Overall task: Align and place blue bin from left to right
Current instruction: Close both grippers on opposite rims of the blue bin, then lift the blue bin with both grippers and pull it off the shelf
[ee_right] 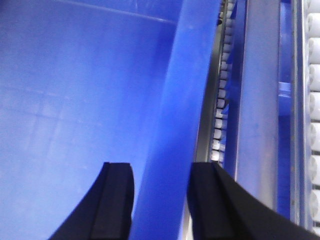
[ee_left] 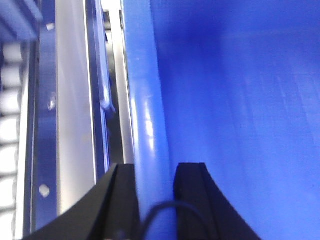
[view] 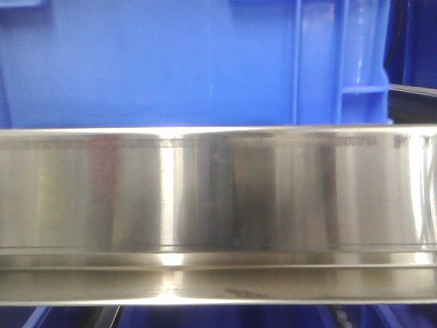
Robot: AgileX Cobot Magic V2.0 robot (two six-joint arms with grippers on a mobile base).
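Note:
The blue bin point(view: 150, 61) fills the upper half of the front view, showing a smooth wall with raised ribs near its right corner. In the left wrist view my left gripper point(ee_left: 155, 167) straddles the bin's thick rim point(ee_left: 147, 115), one black finger outside and one inside, both pressed against it. My right gripper point(ee_right: 161, 167) grips the opposite rim point(ee_right: 175, 100) the same way, with the bin's smooth inner wall point(ee_right: 75, 100) to its left. The arms themselves are hidden in the front view.
A shiny steel rail point(view: 218, 198) crosses the front view just below the bin. Metal side rails point(ee_left: 75, 100) point(ee_right: 257, 100) and white conveyor rollers point(ee_left: 7, 100) point(ee_right: 315, 100) run close outside both rims. A dark frame point(view: 413, 102) stands at the bin's right.

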